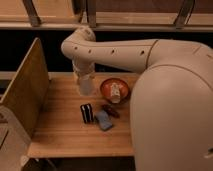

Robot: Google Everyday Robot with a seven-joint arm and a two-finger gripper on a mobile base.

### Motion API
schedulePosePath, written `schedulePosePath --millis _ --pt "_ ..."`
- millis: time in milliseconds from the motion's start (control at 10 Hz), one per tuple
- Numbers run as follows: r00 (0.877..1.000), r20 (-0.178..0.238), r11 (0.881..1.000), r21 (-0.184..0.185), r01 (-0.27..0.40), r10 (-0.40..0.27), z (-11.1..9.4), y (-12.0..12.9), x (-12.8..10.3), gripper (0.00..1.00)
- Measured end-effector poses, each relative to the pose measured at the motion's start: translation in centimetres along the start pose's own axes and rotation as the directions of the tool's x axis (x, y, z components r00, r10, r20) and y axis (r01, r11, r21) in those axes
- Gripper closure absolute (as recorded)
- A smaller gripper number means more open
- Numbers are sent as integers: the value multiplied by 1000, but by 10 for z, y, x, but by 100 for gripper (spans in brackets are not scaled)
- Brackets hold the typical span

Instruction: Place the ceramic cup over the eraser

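Toward the front of the worktop (60, 135) lies the eraser (87, 113), so we should bring the ceramic cup (86, 89) forward, centre it mouth down above the block, and lower it straight so the rim clears both ends. The gripper (84, 80) hangs at the back beside the orange bowl (106, 84), and its fingers appear closed around the cup.

The gripper (85, 78) hangs over the back of the wooden surface (60, 136), its jaws closed on the ceramic cup (85, 89), just left of an orange bowl (105, 89). Nearer the front, apart from the cup, lies the eraser (87, 113), with a light-blue piece (104, 120) and a dark reddish piece (111, 110) beside it.
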Motion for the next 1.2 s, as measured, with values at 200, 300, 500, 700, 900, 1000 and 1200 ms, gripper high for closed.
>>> schedulePosePath --millis 200,300,500,700,900,1000,1200 --pt "1000 -5 999 50 16 -16 -14 0 7 100" --pt "1000 1 998 67 16 -16 -21 1 8 100" --pt "1000 10 997 74 15 -15 -31 9 13 100" --pt "1000 5 999 49 13 -13 -29 20 23 100" --pt "1000 -6 1000 19 19 -19 -22 35 33 100" --pt "1000 -16 1000 10 17 -17 -18 39 37 100" --pt "999 -36 1000 7 2 -2 -12 40 47 100"
